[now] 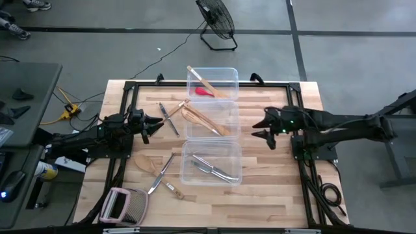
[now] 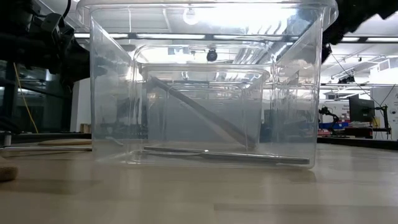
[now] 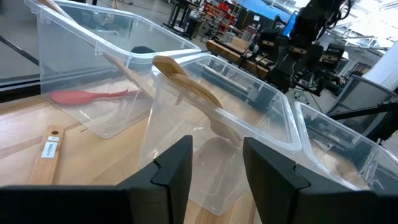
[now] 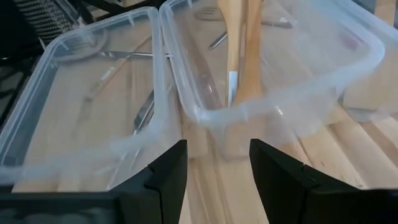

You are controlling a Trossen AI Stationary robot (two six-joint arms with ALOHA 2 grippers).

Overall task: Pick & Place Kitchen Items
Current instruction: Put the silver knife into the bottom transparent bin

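Wooden spoons (image 1: 203, 121) are seen from above lying in the middle tub (image 1: 211, 120), between the left gripper (image 1: 156, 123) and the right gripper (image 1: 260, 128); both grippers are spread a bit and nothing is pinched. A red utensil (image 1: 205, 92) sits in the far tub (image 1: 212, 83), metal cutlery (image 1: 214, 169) in the near tub (image 1: 211, 162). More utensils (image 1: 158, 172) are left on the table (image 1: 273, 182), beside the left gripper.

Low view: the tubs and a slanted utensil (image 2: 205, 115) can be made out.

Left wrist: the spoon is propped on the tub rim just ahead of the fingers (image 3: 174, 168). A small label (image 3: 48, 148) is stuck on a wooden handle (image 3: 45, 158), but it can't be read.

Right wrist: the wooden handles are seen straight ahead of the parted fingers (image 4: 168, 171).
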